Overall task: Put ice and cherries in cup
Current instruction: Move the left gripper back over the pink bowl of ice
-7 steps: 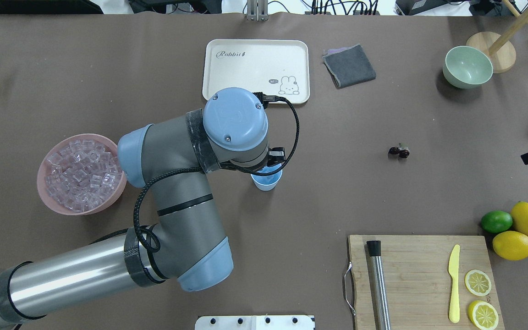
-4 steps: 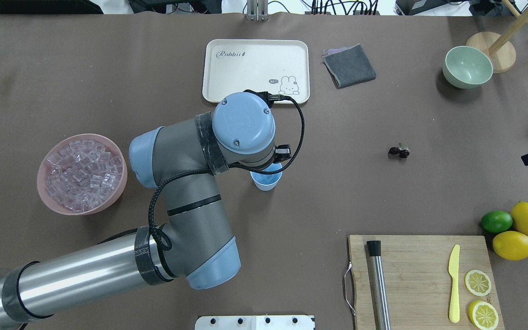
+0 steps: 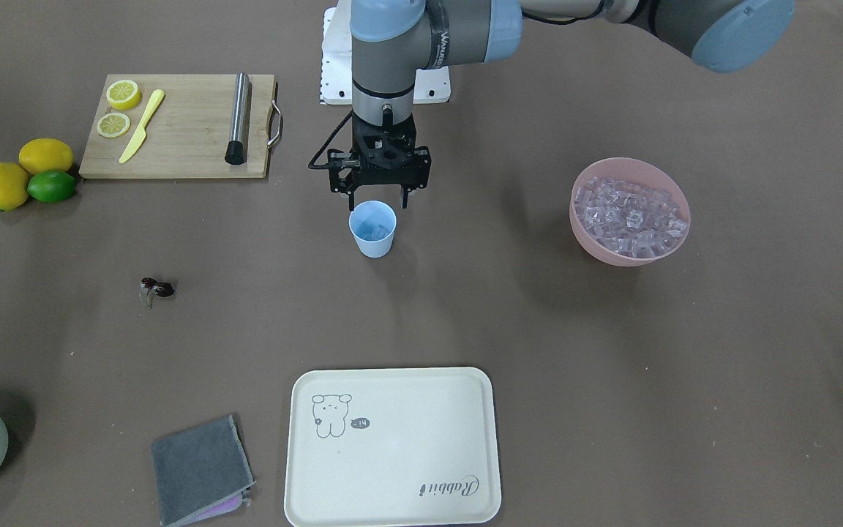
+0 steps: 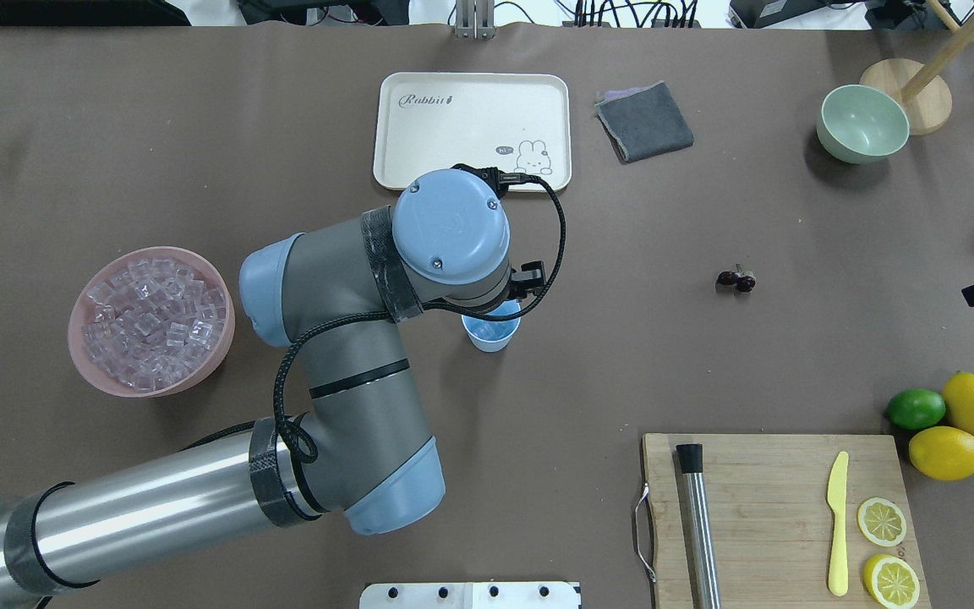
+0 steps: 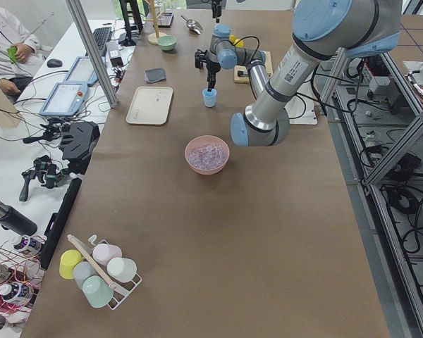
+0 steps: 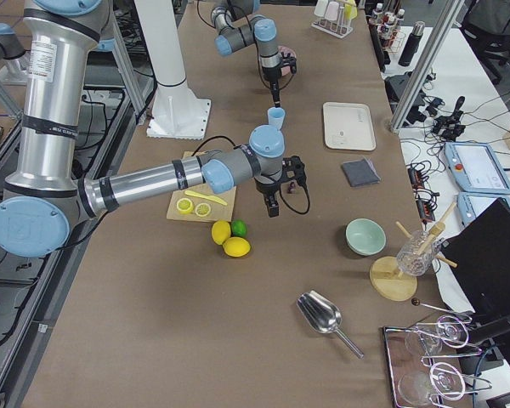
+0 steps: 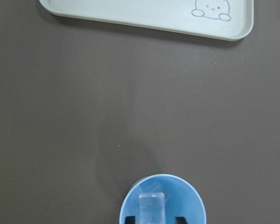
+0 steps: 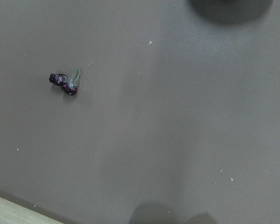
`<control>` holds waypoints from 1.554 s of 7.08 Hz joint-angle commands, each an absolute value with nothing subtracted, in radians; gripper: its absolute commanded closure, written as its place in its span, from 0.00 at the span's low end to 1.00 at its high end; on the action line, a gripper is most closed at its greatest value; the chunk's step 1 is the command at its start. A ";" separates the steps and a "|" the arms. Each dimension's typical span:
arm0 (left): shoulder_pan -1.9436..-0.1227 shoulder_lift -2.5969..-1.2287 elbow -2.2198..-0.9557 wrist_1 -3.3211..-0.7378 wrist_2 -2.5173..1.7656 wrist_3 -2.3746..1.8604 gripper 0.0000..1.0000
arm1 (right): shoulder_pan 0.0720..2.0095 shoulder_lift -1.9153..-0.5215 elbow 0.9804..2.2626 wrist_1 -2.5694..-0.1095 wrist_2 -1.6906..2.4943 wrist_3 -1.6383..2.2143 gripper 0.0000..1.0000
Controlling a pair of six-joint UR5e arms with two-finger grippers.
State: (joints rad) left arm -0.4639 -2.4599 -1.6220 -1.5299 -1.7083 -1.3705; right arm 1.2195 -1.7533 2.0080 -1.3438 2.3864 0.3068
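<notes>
The light blue cup (image 4: 491, 337) stands mid-table. It also shows in the front view (image 3: 374, 238) and the left wrist view (image 7: 196, 205). My left gripper (image 3: 379, 199) hangs open just above its rim, with one finger on each side. A clear ice cube (image 7: 152, 205) sits in the cup between the fingertips and is not touched by them. The pink bowl (image 4: 221, 338) heaped with ice (image 4: 151, 320) stands to the left. The cherries (image 4: 736, 279) lie on the table to the right and show in the right wrist view (image 8: 64, 83). My right gripper (image 6: 272, 204) hovers high. Its jaws are wide open.
A cream tray (image 4: 470, 127) lies beyond the cup, with a grey cloth (image 4: 644, 121) and a green bowl (image 4: 862, 123) further right. A cutting board (image 4: 774, 507) holds a metal rod, a yellow knife and lemon slices. Lemons and a lime (image 4: 948, 419) lie beside it.
My left wrist has shifted a little to the right over the cup. The cup, cherries and ice bowl have not moved.
</notes>
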 commanded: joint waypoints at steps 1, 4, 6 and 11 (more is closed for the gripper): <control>-0.468 -2.395 -1.707 -1.529 -1.713 -1.361 0.06 | 1.220 -1.761 2.008 -1.344 2.385 0.307 0.00; -0.587 -2.162 -1.888 -1.523 -1.745 -1.079 0.06 | 1.218 -1.770 2.010 -1.341 2.384 0.308 0.00; -0.682 -1.983 -2.018 -1.526 -1.842 -0.891 0.06 | 1.220 -1.772 2.013 -1.341 2.384 0.308 0.00; -0.772 -1.755 -2.138 -1.549 -2.005 -1.217 0.03 | 1.210 -1.772 2.008 -1.335 2.382 0.307 0.00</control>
State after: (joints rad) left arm -0.7640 -1.7588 -2.1339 -1.5393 -1.9790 -0.9805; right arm 1.2166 -1.7722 2.0118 -1.3350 2.3819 0.3080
